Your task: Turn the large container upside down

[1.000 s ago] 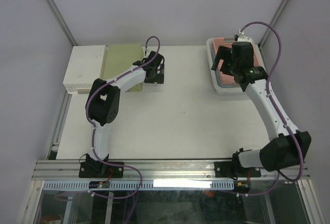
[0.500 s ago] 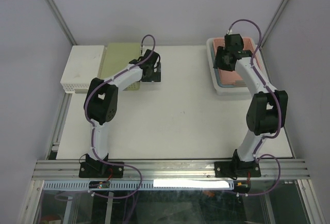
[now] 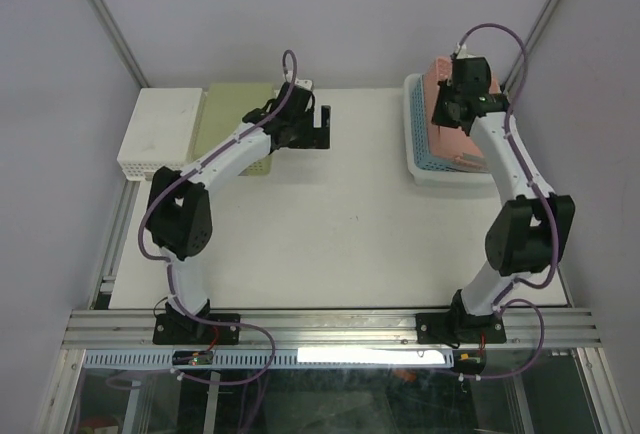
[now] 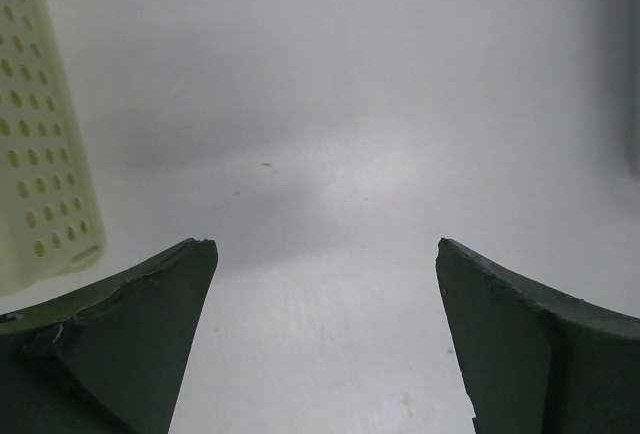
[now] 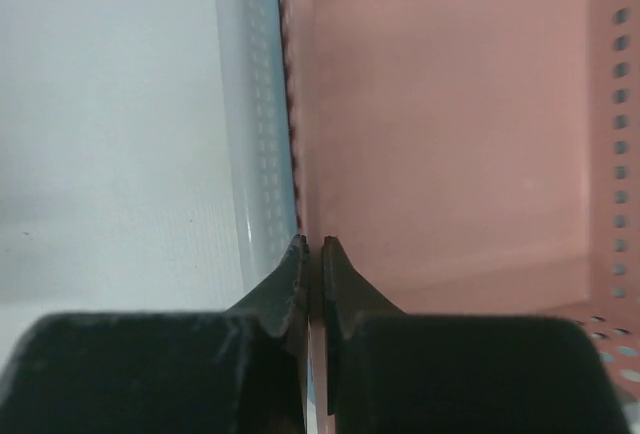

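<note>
R gripper [image 5: 313, 244] clamped on pink bin [image 5: 450, 154] wall; L gripper [image 4: 325, 246] wide open, empty.
Flip slow, pinch firm so bin doesn't slip.

White table [image 3: 340, 224] enclosed by plain pale grey walls [image 3: 320, 14] at the back and both sides, slanting metal posts [image 3: 105, 19] in the far corners; a ribbed metal rail [image 3: 330, 326] along the near edge, a bright light strip [image 3: 370, 356] just below it

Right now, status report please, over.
Left end effector open, empty, beside green basket. Right end effector shut on pink basket wall. Basket tipped up, not yet flipped. Nothing blocking.
</note>
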`<state>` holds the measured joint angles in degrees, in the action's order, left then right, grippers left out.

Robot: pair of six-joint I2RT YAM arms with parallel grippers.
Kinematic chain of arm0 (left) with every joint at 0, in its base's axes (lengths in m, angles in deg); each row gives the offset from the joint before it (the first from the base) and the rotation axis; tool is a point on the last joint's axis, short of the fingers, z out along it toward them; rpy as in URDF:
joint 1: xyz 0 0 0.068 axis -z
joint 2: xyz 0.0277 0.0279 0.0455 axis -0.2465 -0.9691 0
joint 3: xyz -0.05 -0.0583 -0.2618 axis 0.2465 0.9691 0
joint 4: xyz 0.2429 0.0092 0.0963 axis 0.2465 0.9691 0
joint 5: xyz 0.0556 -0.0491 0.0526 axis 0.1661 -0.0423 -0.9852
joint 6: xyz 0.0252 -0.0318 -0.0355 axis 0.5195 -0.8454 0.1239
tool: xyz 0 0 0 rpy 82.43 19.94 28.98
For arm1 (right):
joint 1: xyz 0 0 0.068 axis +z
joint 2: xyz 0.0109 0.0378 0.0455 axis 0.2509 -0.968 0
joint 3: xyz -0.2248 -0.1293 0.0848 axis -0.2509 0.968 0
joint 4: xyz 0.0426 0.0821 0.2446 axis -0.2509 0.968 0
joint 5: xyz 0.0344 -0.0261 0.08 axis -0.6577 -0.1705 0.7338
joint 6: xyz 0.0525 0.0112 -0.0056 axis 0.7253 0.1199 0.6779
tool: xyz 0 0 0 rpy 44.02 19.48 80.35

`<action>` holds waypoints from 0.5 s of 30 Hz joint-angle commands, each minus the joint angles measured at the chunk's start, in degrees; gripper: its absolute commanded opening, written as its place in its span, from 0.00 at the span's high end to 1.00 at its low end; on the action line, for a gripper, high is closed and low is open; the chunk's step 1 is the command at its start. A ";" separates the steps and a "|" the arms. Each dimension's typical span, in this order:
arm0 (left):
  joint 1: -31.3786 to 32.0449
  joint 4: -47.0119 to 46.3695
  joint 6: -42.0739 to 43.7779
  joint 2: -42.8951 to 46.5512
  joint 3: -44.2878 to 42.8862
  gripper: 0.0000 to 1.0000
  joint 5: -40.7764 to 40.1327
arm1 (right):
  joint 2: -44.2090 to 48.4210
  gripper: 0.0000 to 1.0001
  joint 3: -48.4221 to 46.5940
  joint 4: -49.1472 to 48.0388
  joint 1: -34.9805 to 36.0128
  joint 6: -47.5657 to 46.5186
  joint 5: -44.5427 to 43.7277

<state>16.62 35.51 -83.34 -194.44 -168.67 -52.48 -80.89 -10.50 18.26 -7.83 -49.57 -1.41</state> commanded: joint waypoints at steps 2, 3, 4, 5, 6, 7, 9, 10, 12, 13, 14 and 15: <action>2.06 -5.74 -2.55 9.56 -0.22 0.01 10.07 | 17.37 1.00 -1.82 -0.09 -0.55 0.85 0.06; 2.06 -7.18 -3.08 10.83 0.94 0.01 11.93 | 19.36 1.00 -1.53 -0.11 -0.48 1.23 0.73; 2.02 -8.36 -3.58 12.20 2.29 0.01 12.94 | 21.19 1.00 -1.06 -0.17 -0.53 1.55 1.44; 2.06 -9.36 -4.09 13.63 3.59 0.01 13.89 | 22.80 1.00 -0.70 -0.10 -0.54 1.72 2.27; 2.06 -10.08 -4.43 14.95 4.84 0.01 14.47 | 24.13 1.00 -0.35 0.01 -0.55 2.07 2.83; 2.06 -10.82 -4.68 16.26 6.05 0.01 14.97 | 25.45 1.00 0.16 0.18 -0.55 2.24 3.63; 2.04 -11.89 -4.92 18.84 8.33 0.01 15.50 | 27.98 1.00 1.49 0.29 -0.48 2.57 4.60; 2.02 -12.11 -5.05 20.09 9.17 0.01 15.75 | 29.35 1.00 2.32 0.33 -0.53 2.67 5.45; 1.97 -12.26 -5.07 22.97 11.02 0.01 16.04 | 33.21 1.00 4.39 -0.58 -0.53 2.77 9.74; 1.98 -12.30 -5.10 24.38 11.93 0.01 15.78 | 35.16 1.00 5.65 -1.44 -0.49 2.86 13.20; 1.98 -12.35 -5.11 25.77 12.93 0.01 15.49 | 37.04 1.00 6.93 -2.33 -0.50 2.91 17.38; 1.98 -12.35 -5.06 27.25 13.80 0.01 14.66 | 38.93 1.00 8.07 -3.18 -0.54 3.31 21.55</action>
<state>19.01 26.75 -87.14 -174.18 -157.50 -38.87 -47.40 -6.06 19.57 -8.62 -47.14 5.67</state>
